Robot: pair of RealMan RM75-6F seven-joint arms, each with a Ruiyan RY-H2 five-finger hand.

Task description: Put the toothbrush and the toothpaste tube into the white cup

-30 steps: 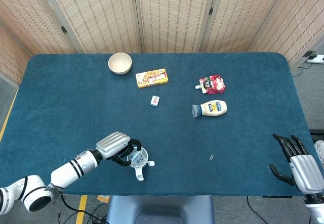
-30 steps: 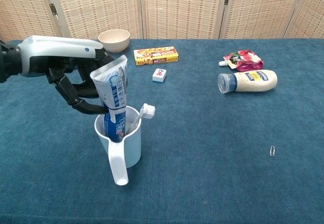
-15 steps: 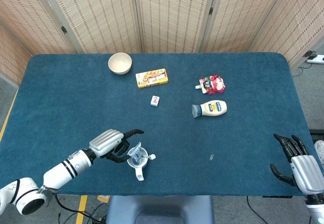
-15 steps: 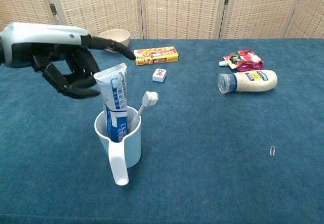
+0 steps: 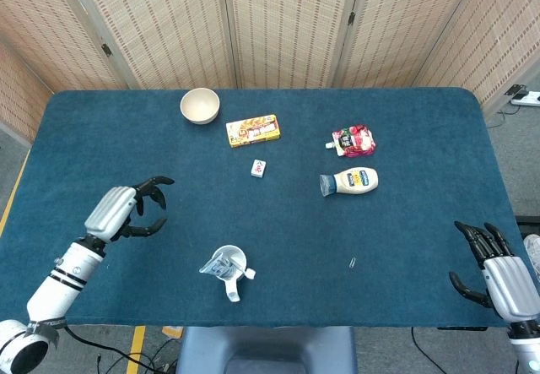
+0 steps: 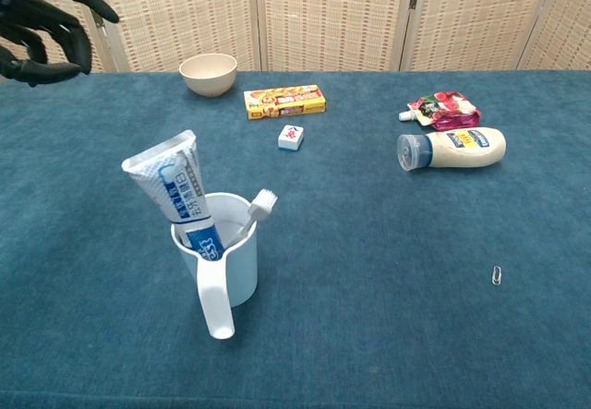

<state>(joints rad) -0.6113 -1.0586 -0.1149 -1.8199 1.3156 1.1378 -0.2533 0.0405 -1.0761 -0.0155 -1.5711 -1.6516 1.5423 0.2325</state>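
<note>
Standing in the white cup (image 6: 224,259) near the front edge of the bench (image 5: 405,222), left of centre: toothpaste tube (image 6: 175,193) and toothbrush (image 6: 256,211), both in. Tube leans toward the bench's left end, crimped end up, well above the rim; brush leans the other way, bristle head just over the rim. Task looks done as things lie.

Left hand (image 5: 128,209) off near the left edge, well apart from cup, fingers (image 6: 55,1) spread and lightly curled, holding nothing. Right hand (image 5: 498,274) at front-right corner, fingers apart, empty.

Handling, by judgement:
- Tube: soft laminate, light, dents under squeeze; flat crimp the stiffest part. Take at mid-body w/ light pinch across the flat faces.
- Brush: stiff, thin, light, prob. slippery plastic; take at the neck just below the head, since the handle is buried.
- Cup: rigid plastic, light, top-heavy w/ tall leaning tube; a sideways knock could tip it. Handle (image 6: 216,298) faces the front edge; steadying by the wall is safer than by the handle.

Elsewhere: bowl (image 5: 200,105), snack box (image 5: 252,130), mayo bottle (image 5: 349,181), red pouch (image 5: 354,141) toward the rear edge.
</note>
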